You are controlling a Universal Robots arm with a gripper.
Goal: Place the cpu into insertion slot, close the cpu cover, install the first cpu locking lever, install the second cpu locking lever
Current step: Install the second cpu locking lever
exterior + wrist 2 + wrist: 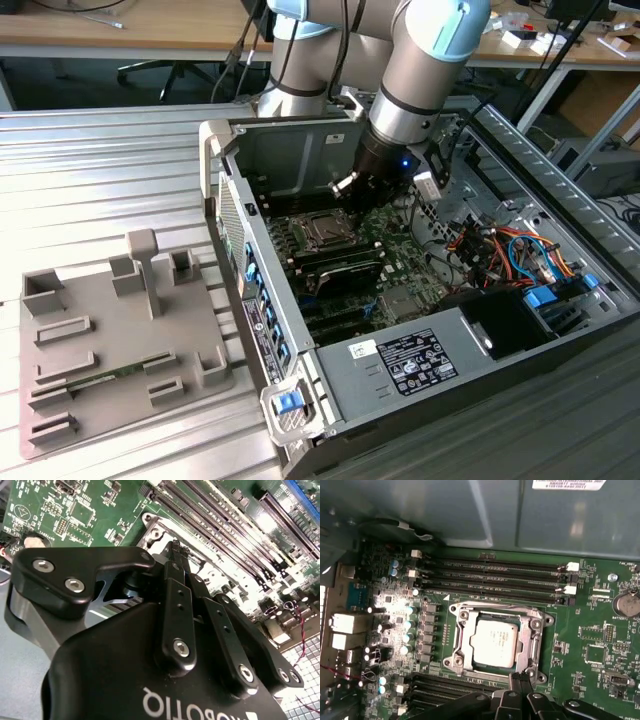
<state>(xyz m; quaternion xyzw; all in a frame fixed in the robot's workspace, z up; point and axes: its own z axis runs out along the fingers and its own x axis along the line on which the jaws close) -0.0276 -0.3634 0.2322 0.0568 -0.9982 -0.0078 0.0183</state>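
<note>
Ribbed metal benching carries your open computer case [300, 400]. On its green motherboard [600, 630], your cpu [495, 642] sits in the insertion slot [456, 647], framed by the cpu cover [527, 639]. Your gripper [521, 679], fingers pressed together, hovers at the socket's edge.

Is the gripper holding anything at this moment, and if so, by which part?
Nothing is held. The gripper has its jaws together at the rim of the insertion slot, while the cpu lies seated in it under the cpu cover.
</note>
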